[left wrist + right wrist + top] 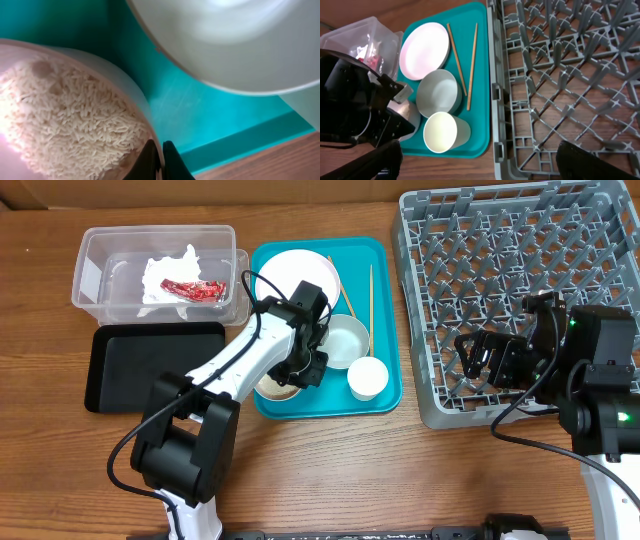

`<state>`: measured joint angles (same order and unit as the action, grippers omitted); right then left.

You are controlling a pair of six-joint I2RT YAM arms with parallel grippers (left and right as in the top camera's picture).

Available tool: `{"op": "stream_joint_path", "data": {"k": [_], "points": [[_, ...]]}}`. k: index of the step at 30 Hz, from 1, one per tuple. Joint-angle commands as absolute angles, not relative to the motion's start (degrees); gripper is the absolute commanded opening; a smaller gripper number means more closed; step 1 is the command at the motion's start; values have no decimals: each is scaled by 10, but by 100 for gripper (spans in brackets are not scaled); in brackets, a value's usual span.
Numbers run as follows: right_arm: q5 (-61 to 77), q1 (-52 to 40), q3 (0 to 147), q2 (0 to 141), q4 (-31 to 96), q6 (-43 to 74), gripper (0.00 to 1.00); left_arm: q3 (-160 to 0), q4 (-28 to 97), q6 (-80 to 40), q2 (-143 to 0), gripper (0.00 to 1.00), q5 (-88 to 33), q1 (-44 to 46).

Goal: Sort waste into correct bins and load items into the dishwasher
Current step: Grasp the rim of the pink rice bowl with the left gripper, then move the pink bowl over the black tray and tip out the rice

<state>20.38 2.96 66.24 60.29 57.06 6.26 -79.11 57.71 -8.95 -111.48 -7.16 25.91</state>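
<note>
Left wrist view is showing your left gripper (159, 159) pinching shut on the rim of the rice bowl, one finger inside the lip and one outside. You are probably gripping the rim because the bowl is standing on the teal tray (200, 115), and its edge offers a hold. That grip should also let you tilt the bowl to tip the rice (65, 115) out before racking. The rice is sitting as a loose whitish heap of thin grains in the pale pink bowl. It is reaching close to the fingers, so it is likely to slide once the bowl tilts.

Farther out, the empty bowl (345, 340) is standing just beyond the rice bowl and the cup (367, 377) to its right. The black tray (150, 365) is lying just left of the teal tray. Behind it, the tub (100, 280) is holding the napkin (165, 272) and wrapper (197, 288). Your right gripper (490, 355) is hovering wide open and holding nothing over the rack's (520, 240) near left corner, seemingly kept out of the way.
</note>
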Motion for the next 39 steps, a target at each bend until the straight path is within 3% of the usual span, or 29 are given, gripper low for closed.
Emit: {"op": "stream_joint_path", "data": {"k": [1, 10, 19, 29, 39], "points": [[207, 32, 676, 601, 560, 64, 100, -808, 611, -90, -1120, 4, -71, 259], [207, 32, 676, 601, 541, 64, 100, -985, 776, -95, -1120, 4, -69, 241], [207, 32, 676, 601, 534, 64, 100, -1089, 881, -83, -1087, 4, -73, 150], [207, 32, 676, 601, 536, 65, 100, -1011, 837, 48, -1075, 4, -243, -63], [224, 32, 676, 601, 541, 65, 100, -838, 690, 110, -1075, 4, -531, -237]]}}
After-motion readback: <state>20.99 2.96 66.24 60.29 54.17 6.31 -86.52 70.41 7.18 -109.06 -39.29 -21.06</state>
